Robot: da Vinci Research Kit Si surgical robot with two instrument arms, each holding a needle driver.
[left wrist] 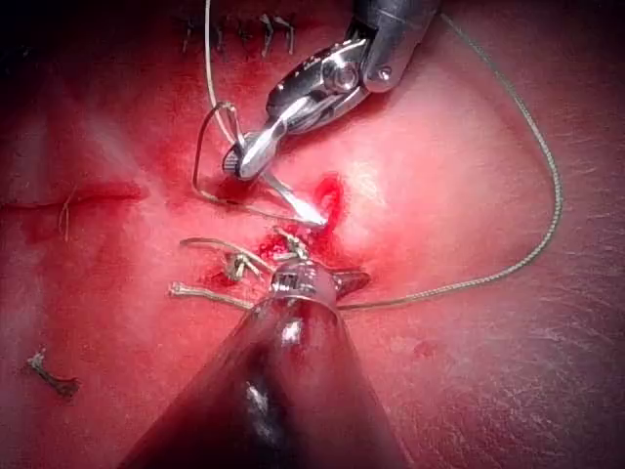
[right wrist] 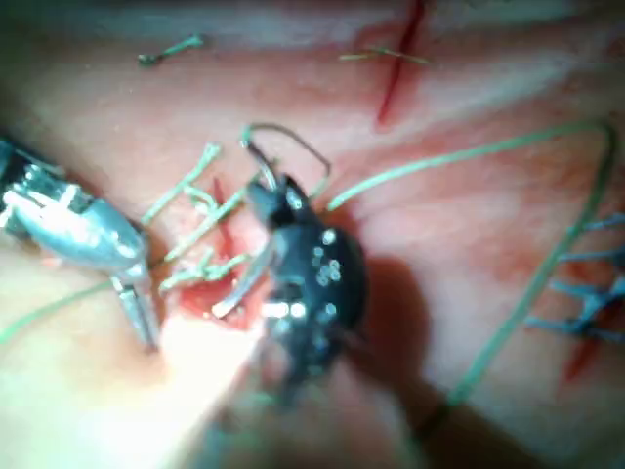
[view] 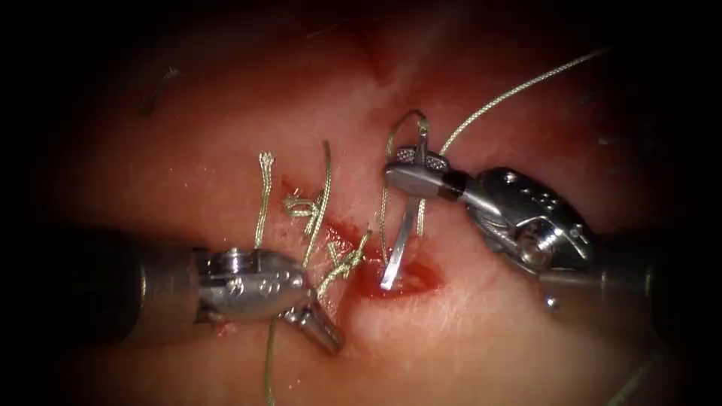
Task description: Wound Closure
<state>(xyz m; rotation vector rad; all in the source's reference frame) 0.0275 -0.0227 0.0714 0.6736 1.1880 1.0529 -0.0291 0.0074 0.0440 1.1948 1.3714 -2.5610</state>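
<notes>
The curved steel needle (view: pixel 398 248) is gripped near its rear by the right arm's tool (view: pixel 417 177), its point set in the red, wet open cut (view: pixel 398 282); pale braided thread (view: pixel 519 90) trails rightward; the left arm's tool (view: pixel 320 327) rests pressed together, empty, left of the cut on the pink tissue (view: pixel 489 338); a bite seems begun; rotation along the curve is judged needed.

Tissue (view: pixel 226 173) bears knotted thread ends (view: pixel 342 265), red fluid (view: pixel 406 282)
</notes>
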